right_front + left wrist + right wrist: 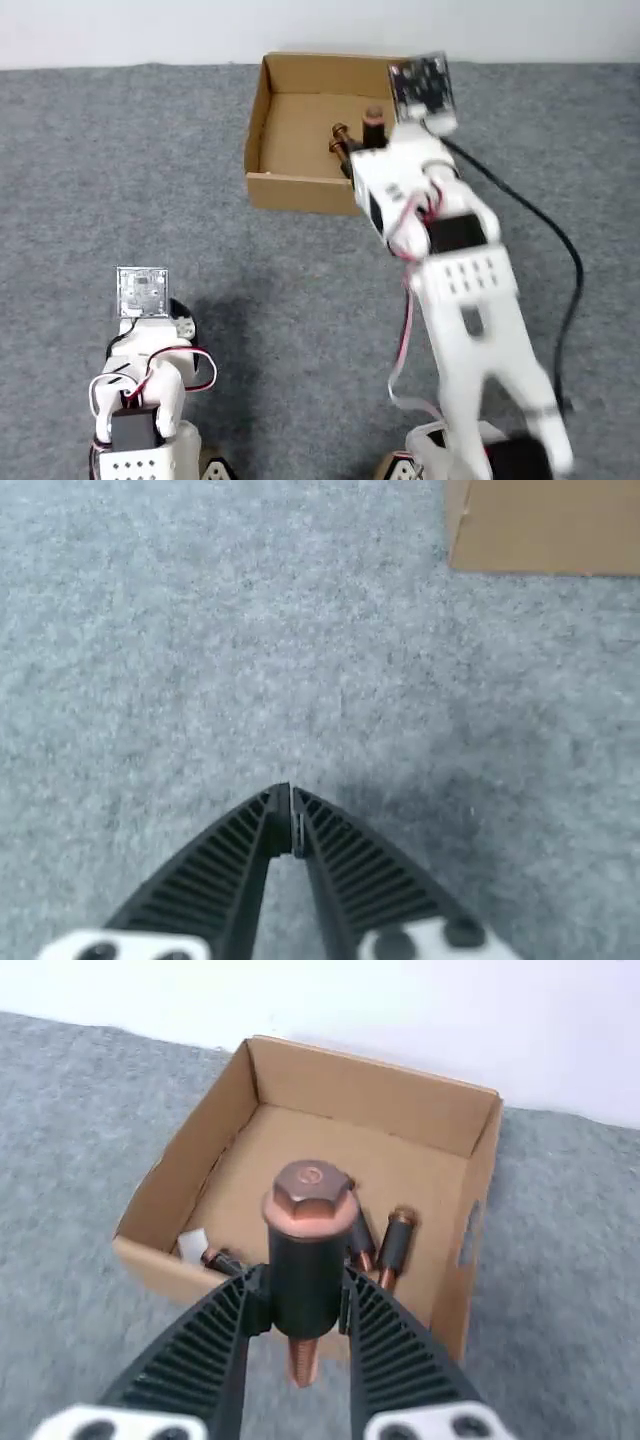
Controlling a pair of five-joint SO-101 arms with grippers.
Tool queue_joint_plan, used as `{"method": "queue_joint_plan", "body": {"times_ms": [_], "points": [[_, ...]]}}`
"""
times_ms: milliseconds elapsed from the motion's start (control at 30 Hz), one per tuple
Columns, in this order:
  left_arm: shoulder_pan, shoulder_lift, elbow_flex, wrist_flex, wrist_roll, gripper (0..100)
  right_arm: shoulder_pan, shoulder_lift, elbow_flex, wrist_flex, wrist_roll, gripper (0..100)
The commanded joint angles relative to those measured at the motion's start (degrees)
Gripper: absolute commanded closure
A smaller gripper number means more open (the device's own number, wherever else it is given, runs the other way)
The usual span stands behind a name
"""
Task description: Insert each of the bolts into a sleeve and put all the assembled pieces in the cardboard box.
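Note:
My right gripper [305, 1295] is shut on an assembled piece [308, 1250], a copper hex-head bolt inside a black sleeve, held upright with the threaded tip poking out below. It hangs over the near wall of the open cardboard box [290, 1075]. In the box lie other assembled pieces, one [396, 1242] by the side wall and one [216, 1258] against the near wall. From above, the held piece [373, 122] stands at the box [262, 120] with another piece [338, 135] beside it. My left gripper [291, 815] is shut and empty over bare carpet.
Grey carpet [120, 170] covers the table. The left arm [150, 350] stays at the front left, well away from the box, whose corner [540, 530] shows far ahead of it. A black cable [560, 250] trails along the right arm. A white scrap [192, 1243] lies in the box.

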Motion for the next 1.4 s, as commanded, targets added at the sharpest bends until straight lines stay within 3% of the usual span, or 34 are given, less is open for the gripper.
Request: {"method": "queue_joint_plan", "body": {"times_ms": [0, 267, 500, 867, 1100, 1367], "points": [[-0.4, -0.6, -0.3, 3.2, -0.7, 99, 0.5, 10.6, -12.6, -3.4, -0.7, 99.1], [-0.5, -0.6, -0.3, 4.0, -0.5, 99, 0.5, 33.6, -32.4, -2.9, -0.7, 99.1], [-0.5, -0.5, -0.3, 4.0, -0.5, 99, 0.1, 45.3, -41.1, -2.8, -0.7, 99.1], [-0.5, -0.5, -0.3, 4.0, -0.5, 99, 0.1, 51.2, -41.2, 2.9, -0.7, 98.5], [-0.5, -0.5, -0.3, 4.0, -0.5, 99, -0.2, 52.0, -41.2, 7.1, -0.7, 81.1], [-0.5, -0.5, -0.3, 4.0, -0.5, 99, -0.5, 50.6, -41.5, 8.1, -0.8, 87.0]]}}
